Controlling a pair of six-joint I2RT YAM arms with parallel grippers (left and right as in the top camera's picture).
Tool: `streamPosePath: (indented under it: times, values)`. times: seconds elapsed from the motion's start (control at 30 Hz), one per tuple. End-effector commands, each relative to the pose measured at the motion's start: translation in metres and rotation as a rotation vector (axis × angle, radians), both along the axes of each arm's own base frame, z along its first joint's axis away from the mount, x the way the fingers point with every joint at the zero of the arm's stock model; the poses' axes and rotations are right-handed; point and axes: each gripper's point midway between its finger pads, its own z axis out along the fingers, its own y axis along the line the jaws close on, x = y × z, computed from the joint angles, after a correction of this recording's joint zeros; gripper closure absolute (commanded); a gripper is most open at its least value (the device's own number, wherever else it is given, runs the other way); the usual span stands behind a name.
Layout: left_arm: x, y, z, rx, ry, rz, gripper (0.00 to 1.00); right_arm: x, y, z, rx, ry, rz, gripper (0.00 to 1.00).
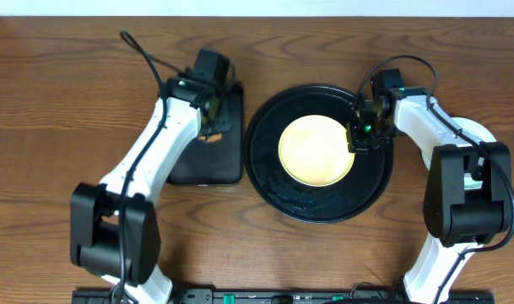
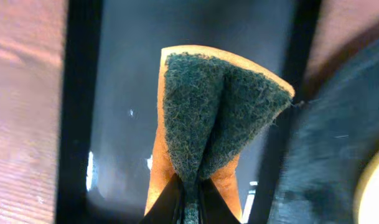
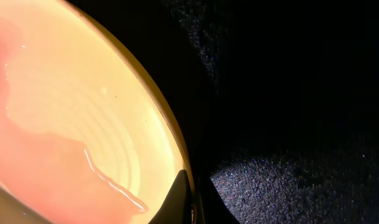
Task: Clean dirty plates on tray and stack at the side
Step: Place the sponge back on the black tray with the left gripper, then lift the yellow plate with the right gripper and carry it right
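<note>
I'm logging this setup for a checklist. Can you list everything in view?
plate: one, pale yellow, inside the round tray, with a pinkish wet film on it
round tray: one, black, middle of the table
rectangular tray: one, black, left of the round tray
sponge: one, orange with a dark green scouring face, folded, above the rectangular tray
pale curved edge: one, whitish, under the right arm, mostly hidden, cannot identify
table: one, brown wood
left pincer: shut on the sponge
right pincer: at the plate's right rim, grip unclear
</note>
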Motion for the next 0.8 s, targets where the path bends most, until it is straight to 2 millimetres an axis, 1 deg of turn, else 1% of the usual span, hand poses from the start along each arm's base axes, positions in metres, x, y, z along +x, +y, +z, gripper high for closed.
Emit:
streamPosePath:
  times: [0.0,0.07,0.13,0.17,0.2,0.23,0.27,0.3,0.33,0.37,0.4,0.47,0.6,0.63,0.7,0.73,0.77]
  values:
    - [-0.016,0.010,-0.041,-0.020,0.097,0.035,0.89,0.002,0.003,-0.007,0.022,0.001,0.016,0.99]
    - [-0.017,0.016,-0.044,-0.018,0.108,0.050,0.89,0.004,0.006,-0.006,0.039,-0.006,0.017,0.99]
    - [-0.014,0.022,-0.036,-0.029,0.095,0.071,0.84,0.008,0.007,-0.005,0.043,-0.024,0.018,0.99]
    - [-0.014,0.023,-0.031,-0.047,0.092,0.075,0.76,0.009,0.007,-0.005,0.043,-0.029,0.018,0.99]
    - [-0.013,0.022,-0.023,-0.077,0.086,0.080,0.66,0.011,0.007,-0.005,0.044,-0.037,0.018,0.96]
    - [-0.012,0.021,-0.016,-0.106,0.078,0.083,0.48,0.014,0.007,-0.004,0.045,-0.048,0.018,0.91]
    - [-0.012,0.020,-0.007,-0.140,0.069,0.088,0.41,0.016,0.007,-0.003,0.047,-0.057,0.018,0.88]
    - [-0.012,0.021,0.001,-0.163,0.061,0.092,0.38,0.018,0.008,-0.001,0.050,-0.066,0.018,0.89]
    - [-0.013,0.023,0.011,-0.189,0.046,0.100,0.37,0.019,0.010,0.002,0.061,-0.072,0.020,0.95]
    - [-0.015,0.028,0.026,-0.214,0.020,0.114,0.32,0.021,0.014,0.009,0.087,-0.088,0.023,0.99]
    - [-0.017,0.033,0.036,-0.226,0.002,0.126,0.31,0.023,0.017,0.015,0.104,-0.100,0.027,0.99]
    - [-0.024,0.044,0.054,-0.231,-0.033,0.153,0.28,0.029,0.024,0.031,0.145,-0.136,0.034,0.99]
    - [-0.038,0.061,0.085,-0.239,-0.100,0.191,0.27,0.043,0.037,0.075,0.183,-0.247,0.065,0.99]
    - [-0.042,0.064,0.094,-0.241,-0.123,0.197,0.22,0.047,0.046,0.093,0.189,-0.298,0.087,0.99]
    - [-0.045,0.065,0.104,-0.244,-0.151,0.196,0.20,0.051,0.060,0.118,0.195,-0.377,0.125,0.99]
    - [-0.046,0.066,0.108,-0.243,-0.165,0.196,0.18,0.054,0.067,0.129,0.188,-0.420,0.143,0.99]
    - [-0.048,0.066,0.113,-0.246,-0.180,0.194,0.17,0.060,0.078,0.150,0.158,-0.503,0.159,0.99]
